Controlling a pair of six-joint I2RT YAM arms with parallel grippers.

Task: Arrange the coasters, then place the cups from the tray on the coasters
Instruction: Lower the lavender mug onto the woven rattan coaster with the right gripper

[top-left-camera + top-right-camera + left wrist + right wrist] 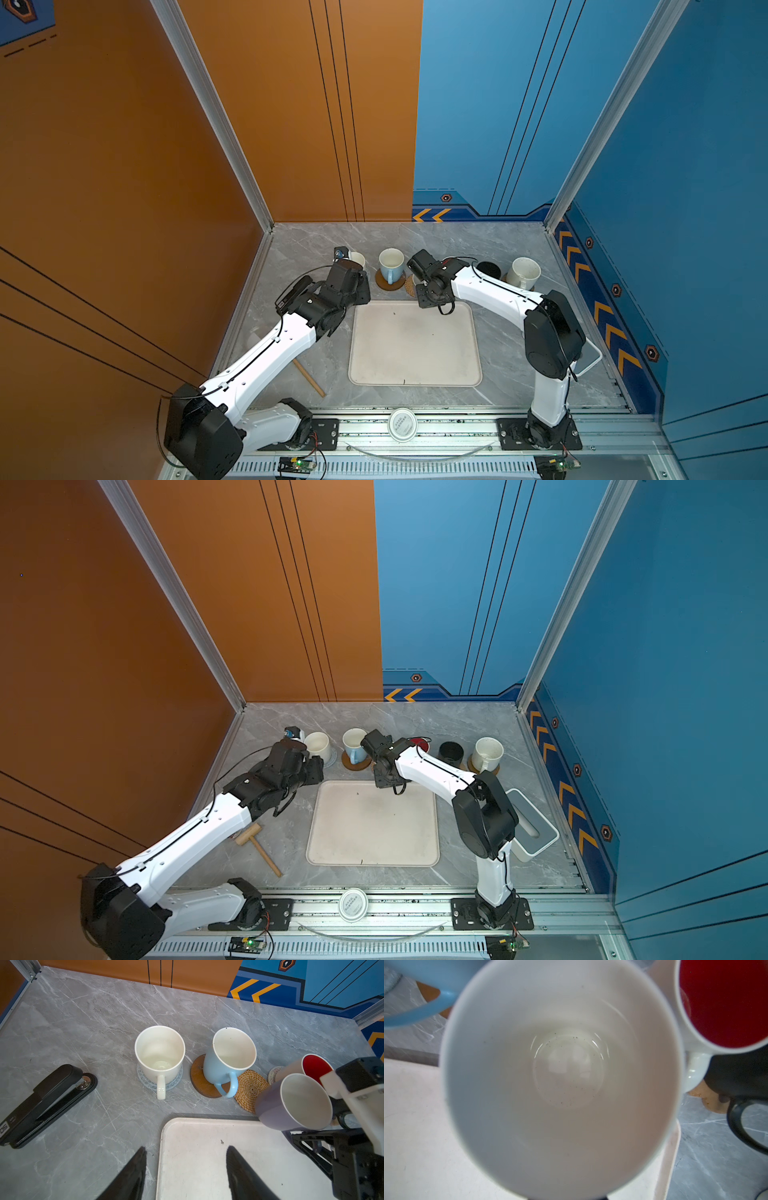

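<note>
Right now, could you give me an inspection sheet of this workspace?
Surface: grey marble table, no spills seen.
Job's things: tray bare; blue mug on brown coaster, four more mugs likewise; lavender mug held aloft; rattan coaster free.
Clutter: stapler, wooden mallet, white box, round lid.
Grippers: left gripper open, empty; right gripper shut on lavender mug.
Cables: black cable loops below right wrist.
Surroundings: orange wall, blue wall.

Five cups (354, 741) stand in a row on coasters (356, 764) along the far side of the counter (374, 717), behind the central tray (374, 825); a sixth cup (295, 1103) hangs over its far edge. Mallet (259, 845) left, box holder (536, 833) right.
</note>
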